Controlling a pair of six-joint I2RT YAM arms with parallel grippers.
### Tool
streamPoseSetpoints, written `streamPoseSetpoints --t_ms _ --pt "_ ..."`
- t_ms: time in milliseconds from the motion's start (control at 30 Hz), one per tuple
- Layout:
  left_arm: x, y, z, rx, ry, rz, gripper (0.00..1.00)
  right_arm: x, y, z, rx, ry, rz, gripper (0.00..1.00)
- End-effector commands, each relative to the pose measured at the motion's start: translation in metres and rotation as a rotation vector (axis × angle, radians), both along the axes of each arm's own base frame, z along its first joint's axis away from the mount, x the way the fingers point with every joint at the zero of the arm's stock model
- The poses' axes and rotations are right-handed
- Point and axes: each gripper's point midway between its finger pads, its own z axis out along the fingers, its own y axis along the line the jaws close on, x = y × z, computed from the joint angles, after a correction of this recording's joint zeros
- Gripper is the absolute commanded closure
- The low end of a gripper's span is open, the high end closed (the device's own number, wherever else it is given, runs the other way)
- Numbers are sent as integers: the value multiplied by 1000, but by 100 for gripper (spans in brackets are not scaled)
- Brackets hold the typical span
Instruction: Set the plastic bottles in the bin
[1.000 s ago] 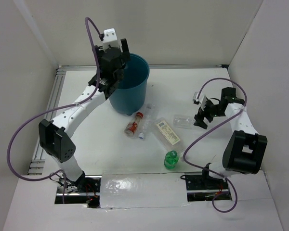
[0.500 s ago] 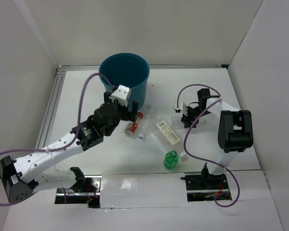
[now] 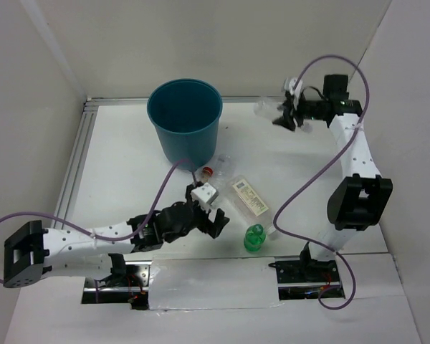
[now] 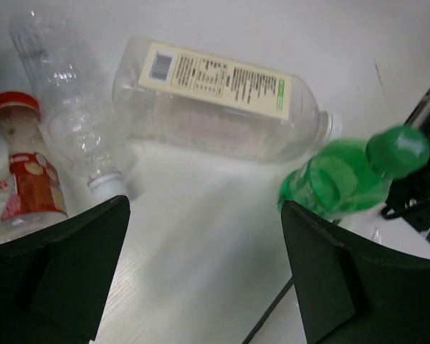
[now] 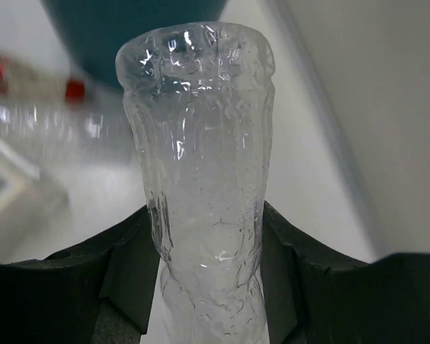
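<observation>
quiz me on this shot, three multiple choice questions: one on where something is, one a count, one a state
1. The green bottle lies
A. by the neck end of the big labelled bottle
B. inside a box
C. held up in the air

2. How many bottles lie on the table?
A. two
B. four
C. seven

3. The right hand is
A. open and empty
B. shut on a crumpled clear bottle
C. resting flat on the table

Answers:
1 A: the left wrist view shows its green cap close to the big bottle's white cap.
2 B: the green one, the labelled one, a red-capped bottle and a plain clear bottle.
3 B: the right wrist view shows both fingers pressed against the bottle's sides.
</observation>
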Motion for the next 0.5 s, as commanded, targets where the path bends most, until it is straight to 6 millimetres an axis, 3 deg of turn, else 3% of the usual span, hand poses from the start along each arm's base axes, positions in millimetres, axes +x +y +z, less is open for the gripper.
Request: streamPoseSetpoints --t_ms 0,33,67,100,133,167,200,233,267,300,333,400,467 --pt "-11 -2 24 -241 -49 -42 1 -20 89 141 312 -205 241 72" --pt "-18 -2 22 -262 -38 -60 1 -23 105 164 363 -188 255 72" --pt "-22 4 16 -258 -34 -69 1 -34 139 179 381 -221 343 72" --pt "-26 3 19 -267 -35 -83 1 -27 160 184 388 -256 379 72" --pt "-27 5 9 -236 -23 -82 1 -28 176 211 396 -326 396 72" --pt "-30 6 14 -249 -29 -85 1 -39 208 220 413 -339 459 72" --pt "-35 6 10 -241 -24 -98 1 -26 228 211 422 -330 474 72" --pt "-34 8 8 -232 -23 -89 1 -24 243 215 438 -326 482 72" --pt "-38 8 7 -232 -22 -99 1 -38 264 243 466 -386 528 72" --pt "-40 8 7 -231 -24 -100 1 -37 277 242 478 -376 549 72" --pt "-39 8 7 -231 -26 -91 1 -19 297 219 483 -316 533 70" --pt "-42 8 7 -210 -53 -102 1 -23 321 223 517 -304 556 68" --pt "-45 3 11 -201 -82 -118 1 -7 336 194 538 -213 526 61"
